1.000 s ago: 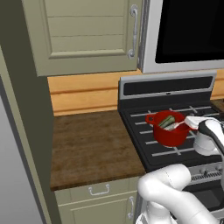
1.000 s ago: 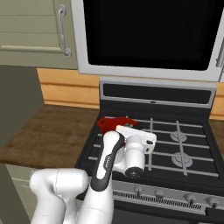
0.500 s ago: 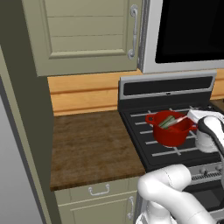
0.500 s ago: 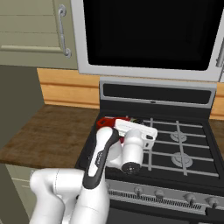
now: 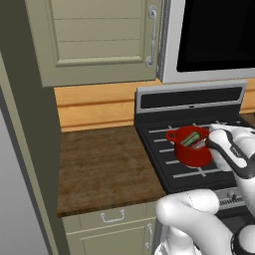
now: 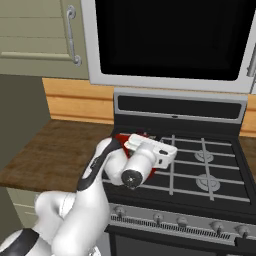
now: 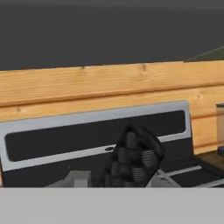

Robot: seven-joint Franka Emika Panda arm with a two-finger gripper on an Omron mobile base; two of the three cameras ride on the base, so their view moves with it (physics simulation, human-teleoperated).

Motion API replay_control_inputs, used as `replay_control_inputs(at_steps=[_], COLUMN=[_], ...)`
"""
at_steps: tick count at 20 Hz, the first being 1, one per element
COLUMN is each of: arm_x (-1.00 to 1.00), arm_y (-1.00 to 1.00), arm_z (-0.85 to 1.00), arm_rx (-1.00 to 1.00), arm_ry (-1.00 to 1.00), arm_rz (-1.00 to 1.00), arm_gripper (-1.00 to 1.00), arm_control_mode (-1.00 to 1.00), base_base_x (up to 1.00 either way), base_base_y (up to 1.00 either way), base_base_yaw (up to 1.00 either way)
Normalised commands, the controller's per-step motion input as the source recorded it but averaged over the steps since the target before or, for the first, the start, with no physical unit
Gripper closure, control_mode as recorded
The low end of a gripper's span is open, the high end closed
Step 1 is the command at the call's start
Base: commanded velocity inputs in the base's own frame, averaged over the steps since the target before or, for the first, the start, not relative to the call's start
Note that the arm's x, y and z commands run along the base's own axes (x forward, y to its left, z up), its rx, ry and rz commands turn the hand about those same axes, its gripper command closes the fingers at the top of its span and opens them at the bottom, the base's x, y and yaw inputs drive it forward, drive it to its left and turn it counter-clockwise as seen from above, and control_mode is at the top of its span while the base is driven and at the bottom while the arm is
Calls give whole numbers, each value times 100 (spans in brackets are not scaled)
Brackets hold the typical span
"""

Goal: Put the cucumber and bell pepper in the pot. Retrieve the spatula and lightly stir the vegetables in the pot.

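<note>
red pot (image 5: 191,152) on the stove (image 5: 164,167) holds the cucumber (image 5: 189,138); whether the hand grips anything, i cannot tell.

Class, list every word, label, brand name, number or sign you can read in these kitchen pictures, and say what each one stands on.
None: no readable text anywhere.
The stove's back panel is blank and dark.
The stove knobs carry no legible markings.
The red pot bears no label.

red pot (image 5: 193,152), dk green cucumber (image 5: 188,139), brown wood counter (image 5: 104,167)
</note>
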Motion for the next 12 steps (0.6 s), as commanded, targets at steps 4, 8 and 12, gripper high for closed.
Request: replay_control_inputs(at_steps=[4,8,12], arm_x=[6,7,0], arm_y=[26,36,30], arm_z=[-8,0,0], arm_rx=[-3,0,0], arm_ry=[19,5,-6], arm_rz=[-12,-3,0], arm_gripper=[100,100,100], arm_control_mode=[-100,-100,-100], base_base_x=[0,0,0], base_base_y=[0,0,0], base_base_yaw=[0,0,0])
